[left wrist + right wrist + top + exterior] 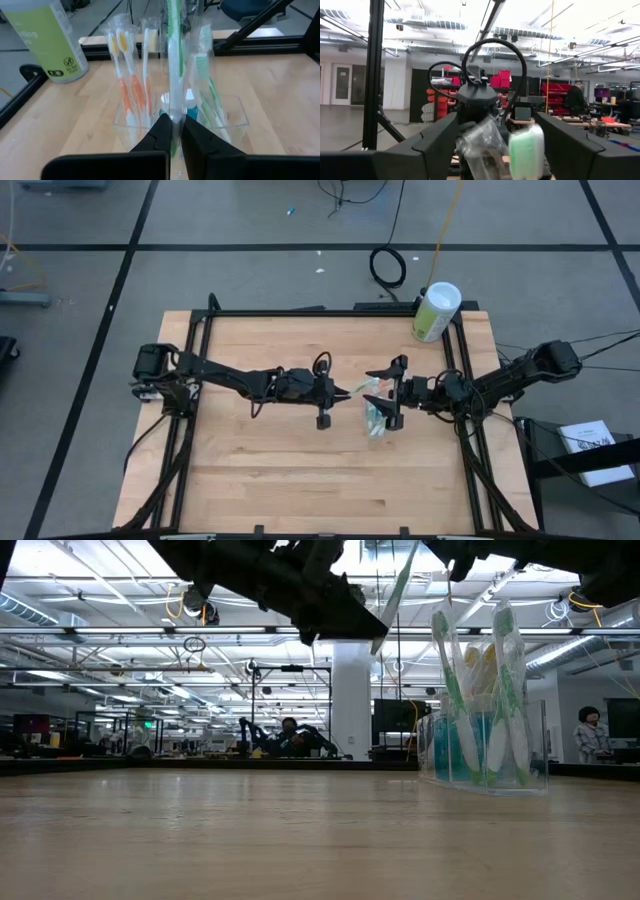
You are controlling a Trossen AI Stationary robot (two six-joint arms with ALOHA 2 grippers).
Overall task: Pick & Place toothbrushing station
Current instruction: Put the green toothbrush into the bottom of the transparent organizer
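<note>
A clear plastic cup (375, 420) stands on its base on the wooden table, right of centre. It holds several wrapped toothbrushes, green-white (505, 690) and orange-yellow (127, 85), and a blue tube (191, 107). My left gripper (347, 392) is just left of the cup and shut on one wrapped green-and-white toothbrush (174, 60). My right gripper (392, 393) is part open over the cup's right side. The wrapped brush tops (525, 150) show between its fingers, and I see no touch. My left gripper pinches the green-and-white toothbrush's handle (174, 117) between its two fingers, through the clear wrapper. The fingers come about level from the table's left and lie across the brush. The brush (393, 595) stands slanted, head up, lifted clear of the table and beside the cup (485, 765).
A pale-green canister (436, 311) with a white lid stands at the table's far right corner. A black frame (330, 311) runs around the table's edges. There is bare wood at the near side and on the left.
</note>
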